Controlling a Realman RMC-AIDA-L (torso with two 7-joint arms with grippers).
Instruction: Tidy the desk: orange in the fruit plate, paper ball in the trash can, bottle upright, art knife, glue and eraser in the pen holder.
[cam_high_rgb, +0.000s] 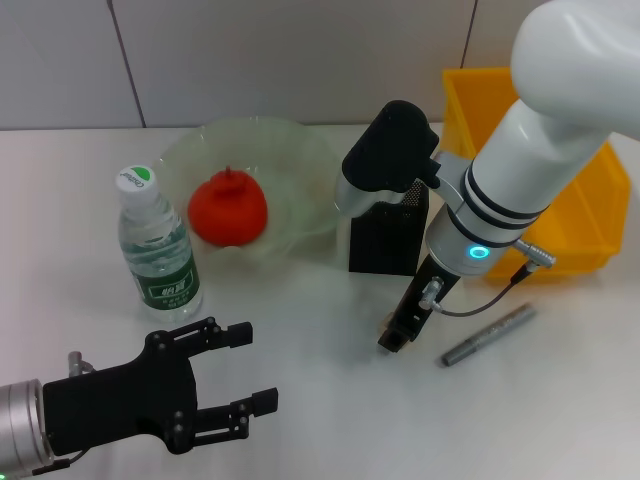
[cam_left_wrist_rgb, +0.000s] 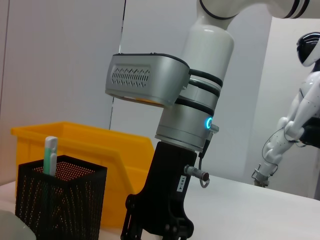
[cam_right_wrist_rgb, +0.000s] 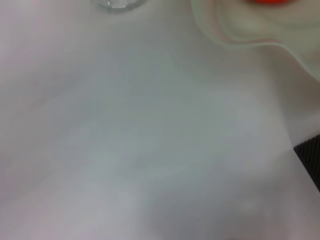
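1 art knife (cam_high_rgb: 490, 335) just beside lowered right tool (cam_high_rgb: 392, 340), jaw state unclear.

Around the one black mesh pen holder (cam_high_rgb: 385, 240) on the tabletop (cam_high_rgb: 320, 420): one orange (cam_high_rgb: 228, 208) in one fruit plate (cam_high_rgb: 300, 160), one upright bottle (cam_high_rgb: 157, 245) beside the plate, one yellow bin (cam_high_rgb: 590, 225) on the holder's other side, and one grey art knife (cam_high_rgb: 490, 334) in front. One green-white stick (cam_left_wrist_rgb: 50, 155) stands inside the holder.
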